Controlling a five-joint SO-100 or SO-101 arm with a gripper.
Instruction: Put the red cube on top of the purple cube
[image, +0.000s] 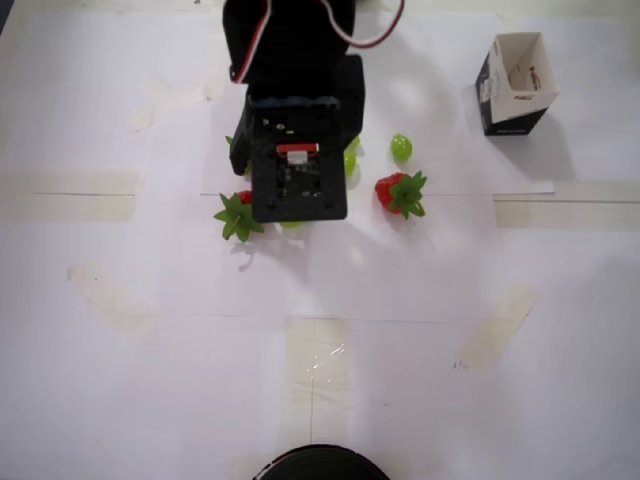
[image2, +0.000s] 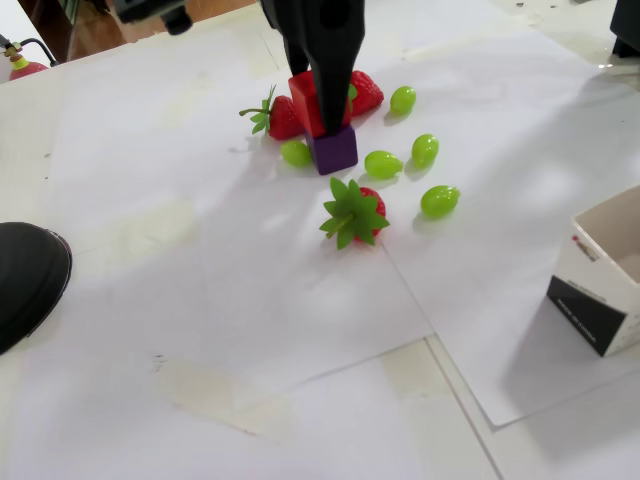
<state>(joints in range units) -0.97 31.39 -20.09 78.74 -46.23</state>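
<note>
Fixed view, left to right: one strawberry (image2: 277, 116) lies left of the stack; the red cube (image2: 308, 103) sits on the purple cube (image2: 333, 149), offset back and left. The gripper (image2: 330, 110) stands over them, one black finger crossing the red face. Whether the claw grips or has released cannot be told. Green grapes (image2: 383, 164) lie right. In the overhead view the arm hides both cubes. Advice: open slowly, lift straight up, avoid dragging the offset cube.

Blocks stacked amid the fruit.
The red cube (image2: 305, 102) sat on the purple cube (image2: 333, 152), my gripper (image2: 331, 115) around it, strawberries (image2: 352, 212) nearby.
</note>
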